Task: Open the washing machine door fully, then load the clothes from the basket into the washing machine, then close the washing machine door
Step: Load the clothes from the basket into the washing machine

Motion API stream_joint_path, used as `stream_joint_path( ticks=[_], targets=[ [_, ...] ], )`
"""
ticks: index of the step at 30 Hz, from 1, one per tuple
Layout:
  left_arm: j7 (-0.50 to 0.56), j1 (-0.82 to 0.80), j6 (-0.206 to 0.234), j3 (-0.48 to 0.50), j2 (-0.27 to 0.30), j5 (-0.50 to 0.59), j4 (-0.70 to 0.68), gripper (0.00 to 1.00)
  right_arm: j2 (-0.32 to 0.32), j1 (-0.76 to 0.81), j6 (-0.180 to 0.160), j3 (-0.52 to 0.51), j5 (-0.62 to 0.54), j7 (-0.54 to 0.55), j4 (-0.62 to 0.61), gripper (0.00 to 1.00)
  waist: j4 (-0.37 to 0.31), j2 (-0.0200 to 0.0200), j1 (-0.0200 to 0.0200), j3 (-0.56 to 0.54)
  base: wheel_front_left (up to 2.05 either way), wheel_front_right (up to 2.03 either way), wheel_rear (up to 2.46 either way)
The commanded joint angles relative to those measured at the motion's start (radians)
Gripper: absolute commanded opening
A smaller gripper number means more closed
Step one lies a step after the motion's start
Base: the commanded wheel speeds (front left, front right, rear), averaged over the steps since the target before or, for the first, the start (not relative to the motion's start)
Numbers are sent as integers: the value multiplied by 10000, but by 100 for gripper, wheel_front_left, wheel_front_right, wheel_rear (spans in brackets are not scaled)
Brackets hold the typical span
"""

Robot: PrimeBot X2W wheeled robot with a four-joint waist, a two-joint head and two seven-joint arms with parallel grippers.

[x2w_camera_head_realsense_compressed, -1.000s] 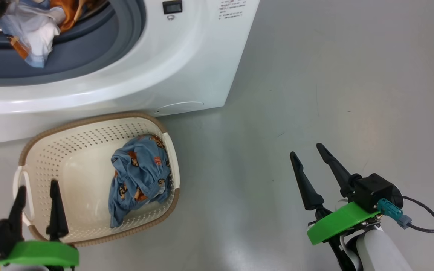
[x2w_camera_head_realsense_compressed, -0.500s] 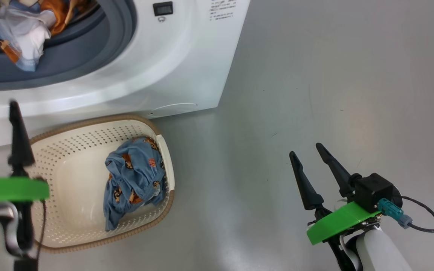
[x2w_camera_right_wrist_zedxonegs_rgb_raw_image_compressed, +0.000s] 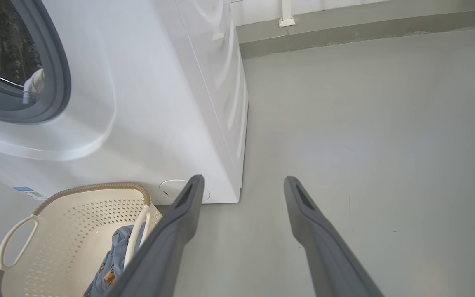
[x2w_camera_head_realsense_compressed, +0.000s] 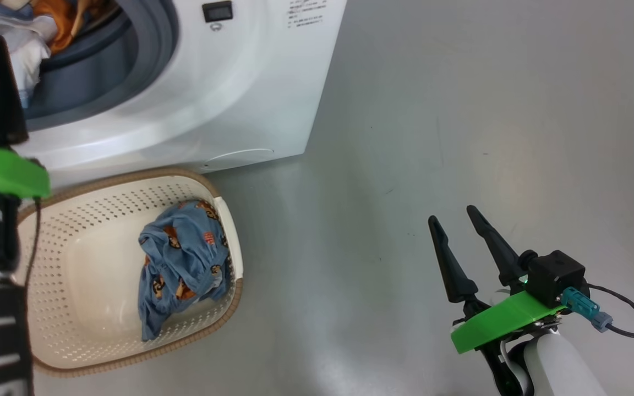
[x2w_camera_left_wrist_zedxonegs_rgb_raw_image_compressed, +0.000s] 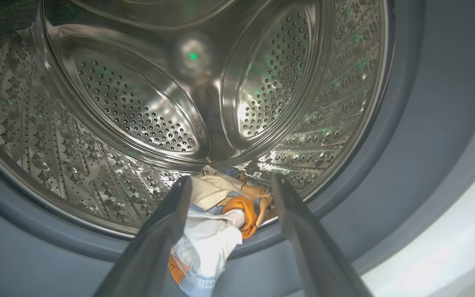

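Unloading step: left tool, wide and empty, held before clothes in the washing machine; blue garment in basket below judged already fetched; right tool wide, idle.

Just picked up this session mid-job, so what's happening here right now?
The robot is unloading laundry. Its left gripper, open and empty, hovers at the washing machine's mouth, facing the drum, where a few garments lie at the front lip, one drooping over the grey seal. One blue bear-print garment lies in the basket. The right gripper is open and empty above the floor, right of the basket.
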Motion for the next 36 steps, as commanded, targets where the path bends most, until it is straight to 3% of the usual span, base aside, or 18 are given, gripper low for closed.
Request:
stream_joint_path(
  ticks=[1,25,36],
  targets=[
    [242,-446,-61,186,567,-11,-6,100,28,99,16,210,55,-120,-251,100,-64,-1,0,47,0,0,0],
    [3868,-3526,-7,-1011,1408,342,3987,100,28,110,16,362,123,-120,-217,100,-326,-1,0,338,0,0,0],
    [4419,-4063,356,-1284,1540,526,5121,100,28,224,16,457,149,-120,-217,100,-399,-1,0,477,0,0,0]
  ],
)
